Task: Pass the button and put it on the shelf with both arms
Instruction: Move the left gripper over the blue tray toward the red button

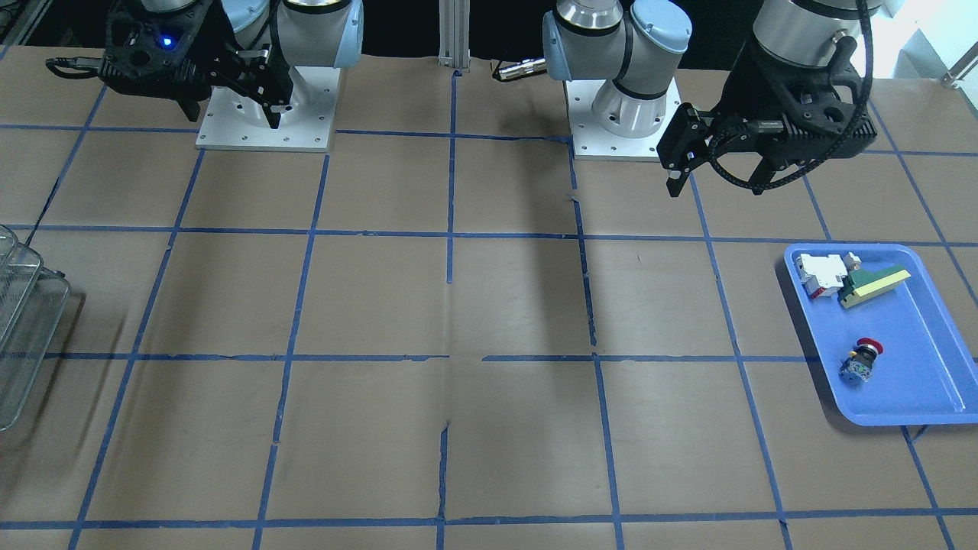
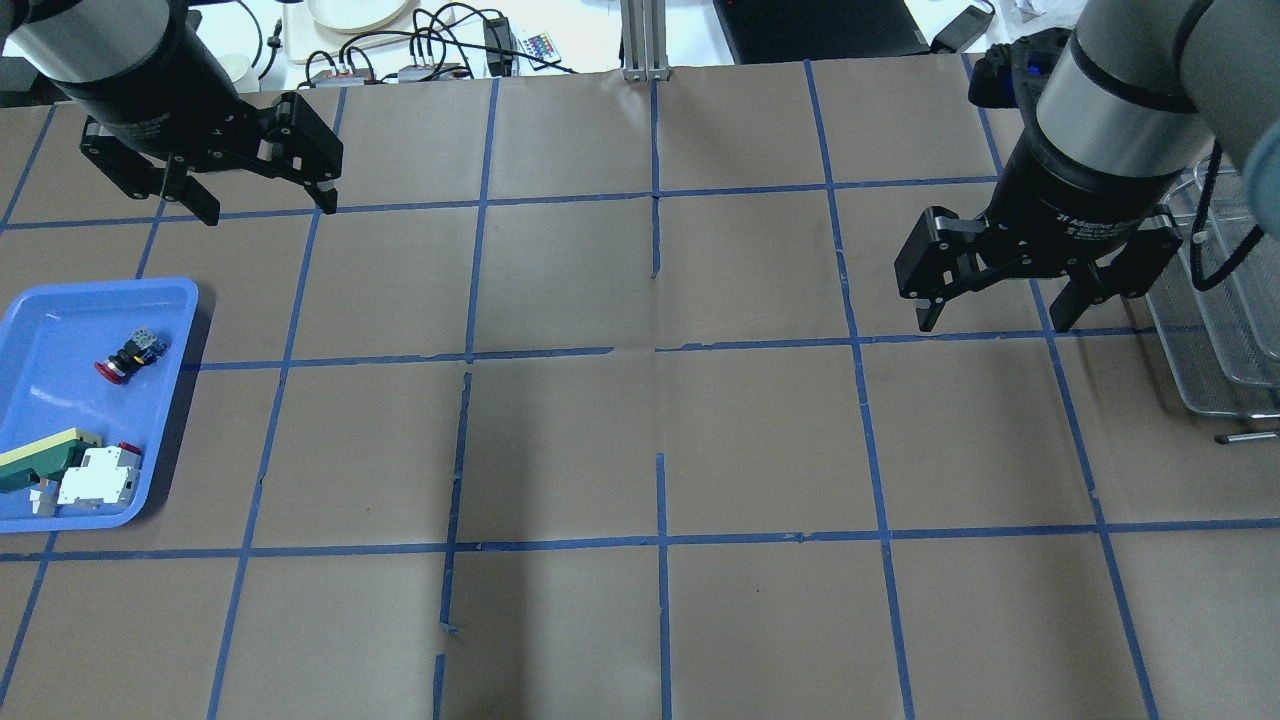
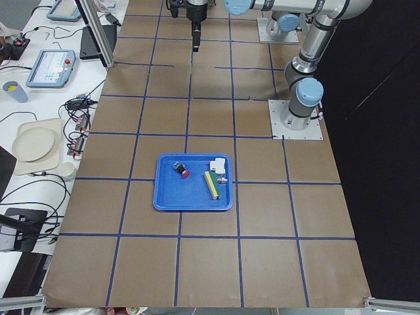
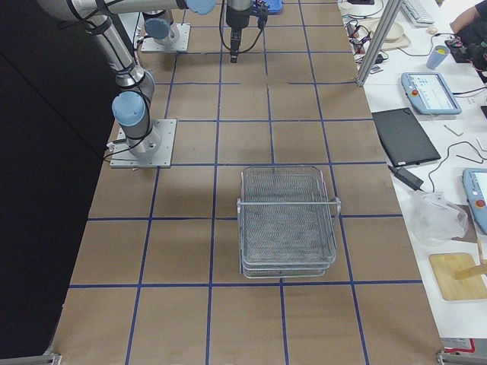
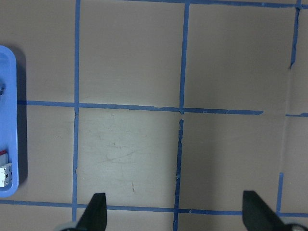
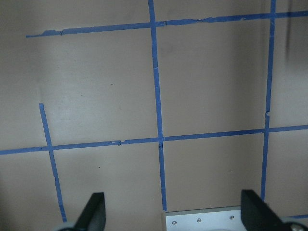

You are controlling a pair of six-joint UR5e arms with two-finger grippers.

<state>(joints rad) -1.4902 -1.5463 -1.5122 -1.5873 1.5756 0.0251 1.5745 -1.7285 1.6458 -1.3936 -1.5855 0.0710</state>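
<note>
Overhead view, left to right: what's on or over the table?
Blue plastic tray holding the red-capped push-button switch → left arm's black two-finger gripper, open → right arm's black two-finger gripper, open → silver wire-mesh shelf.

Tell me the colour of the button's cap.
Red. The button lies in the blue tray, and the exterior front-facing view shows its cap best.

The shelf (image 1: 29, 328) is cut off at the 9 o'clock edge. From the left wrist, only a strip of the tray (image 5: 8, 120) shows, at 9 o'clock.
</note>
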